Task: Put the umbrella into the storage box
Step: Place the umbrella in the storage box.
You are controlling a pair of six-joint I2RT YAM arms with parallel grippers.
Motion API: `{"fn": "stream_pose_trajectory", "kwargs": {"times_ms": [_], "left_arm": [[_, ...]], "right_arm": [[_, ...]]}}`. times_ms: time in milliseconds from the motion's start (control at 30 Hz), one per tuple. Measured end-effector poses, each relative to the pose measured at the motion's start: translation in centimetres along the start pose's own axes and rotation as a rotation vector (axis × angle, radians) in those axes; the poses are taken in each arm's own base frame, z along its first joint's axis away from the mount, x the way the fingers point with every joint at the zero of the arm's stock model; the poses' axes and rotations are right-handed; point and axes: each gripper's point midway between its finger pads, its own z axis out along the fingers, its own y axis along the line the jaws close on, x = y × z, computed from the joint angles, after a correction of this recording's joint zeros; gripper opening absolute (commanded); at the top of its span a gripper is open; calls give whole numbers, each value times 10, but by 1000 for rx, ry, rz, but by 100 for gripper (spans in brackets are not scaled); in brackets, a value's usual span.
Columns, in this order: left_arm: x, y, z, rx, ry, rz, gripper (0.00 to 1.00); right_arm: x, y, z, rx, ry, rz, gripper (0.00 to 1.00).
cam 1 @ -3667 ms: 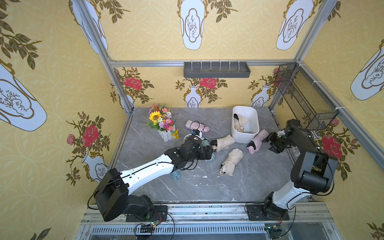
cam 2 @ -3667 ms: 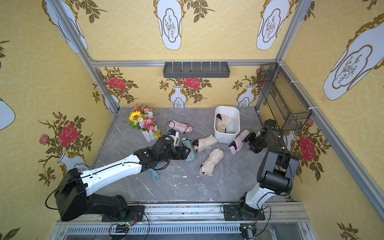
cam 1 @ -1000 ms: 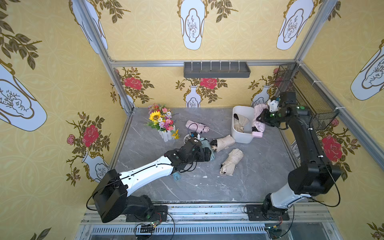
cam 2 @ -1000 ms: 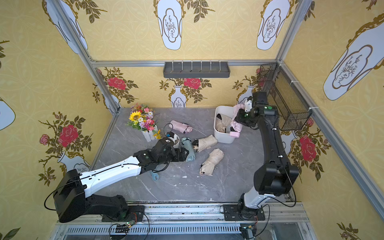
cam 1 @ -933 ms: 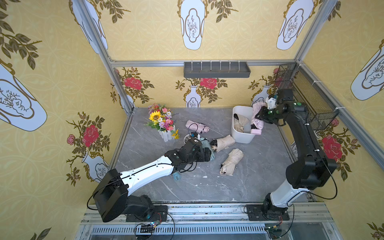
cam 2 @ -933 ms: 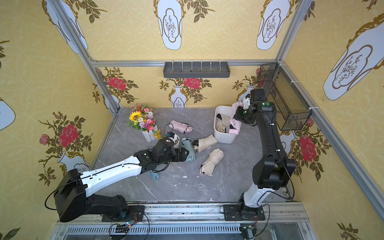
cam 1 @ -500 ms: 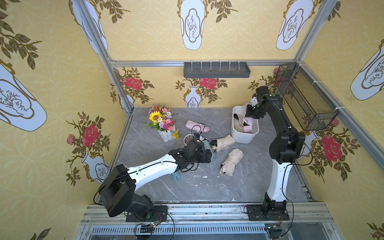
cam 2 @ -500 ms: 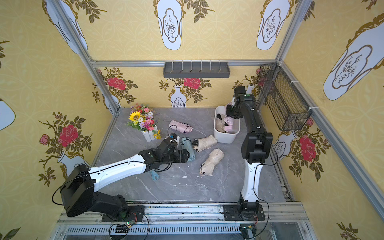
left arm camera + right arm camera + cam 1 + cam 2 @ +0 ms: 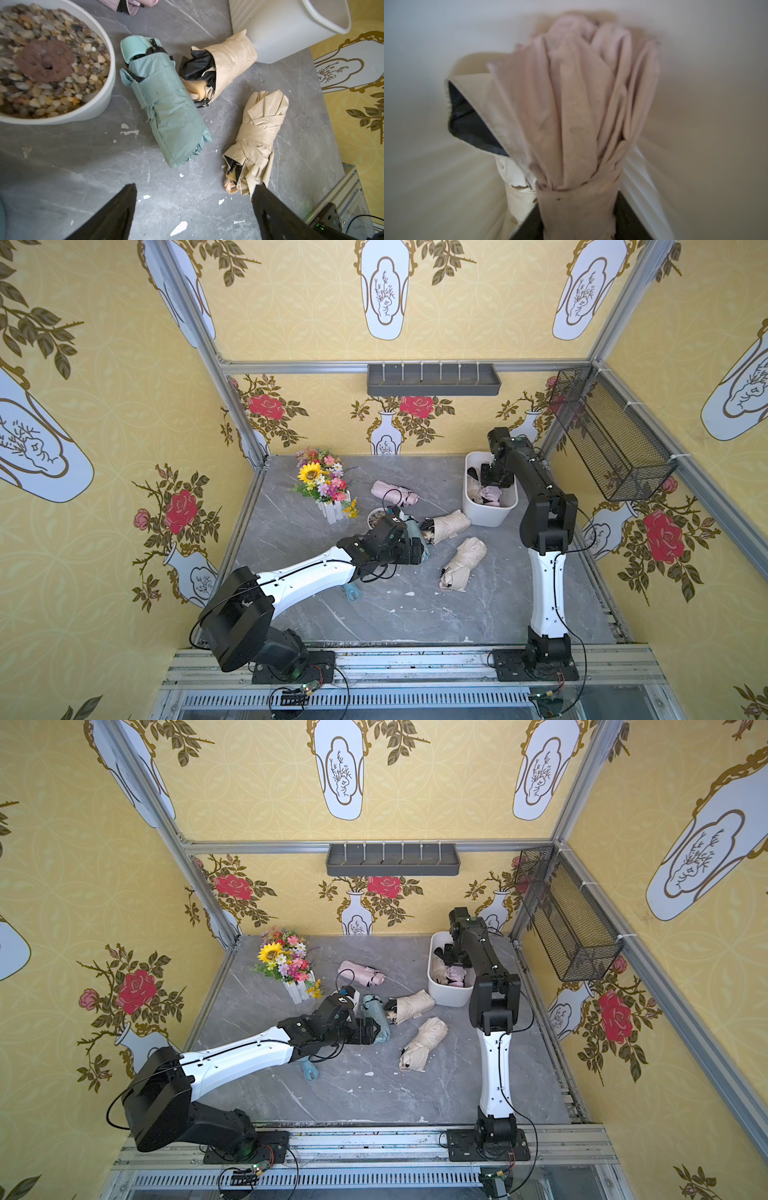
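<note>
- Your right gripper (image 9: 494, 484) reaches down into the white storage box (image 9: 489, 517) at the back right of the table, as both top views show.
- The pink umbrella (image 9: 577, 124) lies inside that box. In the right wrist view its strapped middle sits between the two dark fingers (image 9: 629, 224).
- That view is blurred, so you cannot tell whether the jaws pinch the umbrella or stand just off it.
- A beige umbrella with black lining (image 9: 475, 97) also lies in the box, touching the pink one.
- Your left gripper (image 9: 193, 207) hovers low over the grey table (image 9: 62, 166), jaws spread wide with nothing between them.
- Just ahead of it lies a teal umbrella (image 9: 166, 108), beside a white bowl of pebbles (image 9: 108, 83).
- A loose beige umbrella (image 9: 230, 62) touches the teal one, and its closed end rests at the box's outer wall.
- A tied beige umbrella (image 9: 259, 133) lies apart from both, nearer the front edge.
- A second pink umbrella (image 9: 395, 493) lies on the table between the flowers (image 9: 322, 481) and the box.
</note>
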Motion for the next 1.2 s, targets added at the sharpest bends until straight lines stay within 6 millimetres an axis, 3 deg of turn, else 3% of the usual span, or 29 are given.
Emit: {"fn": "stream_pose_trajectory", "kwargs": {"times_ms": [167,233,333,433,700,800,933,1067,1200], "left_arm": [[-4,-1,-4,7,-12,-8,92],[-5,-2,-6,13,-17,-16,92],[-7,-5,-12,29,-26,-36,92],[-8,-6,-17,38,-37,-51,92],[-8,-4,-27,50,-55,-83,92],[-5,-2,-27,46,-51,-94,92],[-4,-1,-27,44,-48,-110,92],[-2,0,-23,42,-40,-118,92],[-1,-4,-15,44,-14,-120,86]], "right_arm": [[2,8,-18,0,-24,-22,70],[2,10,-41,-15,-56,-24,71],[-2,8,-92,-42,-152,-12,72],[5,7,-120,-73,-194,0,71],[33,10,-122,-127,-147,11,67],[47,10,-119,-144,-114,18,57],[45,6,-120,-180,-109,54,48],[49,10,-126,-218,-108,61,50],[82,16,-144,-274,-84,77,52]]}}
